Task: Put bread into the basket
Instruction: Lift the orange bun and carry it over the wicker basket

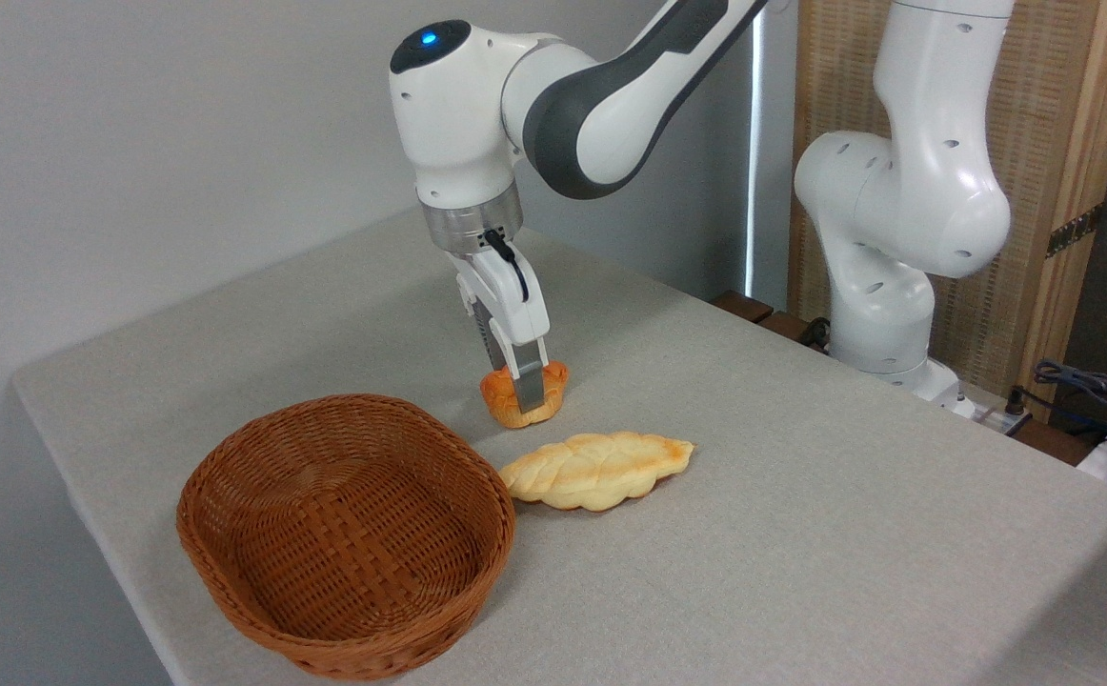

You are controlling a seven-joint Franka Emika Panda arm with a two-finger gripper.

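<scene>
Grasp step. Gripper [523, 386] down on the bun [521, 398], fingers [532, 389] pinching it — bun sits on the surface [801, 476] just behind the basket [344, 538], not yet lifted. Long loaf [596, 469] beside the basket's rim. Next, likely: lift clear, carry over the rim, release.

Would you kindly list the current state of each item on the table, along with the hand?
Hand: lowered onto the bun, fingers either side of it, seemingly shut on it.
Bun: upright on the table, outside the basket.
Basket: upright, empty.
Braided loaf: lying flat, one end near or touching the basket rim, untouched by the hand.
</scene>
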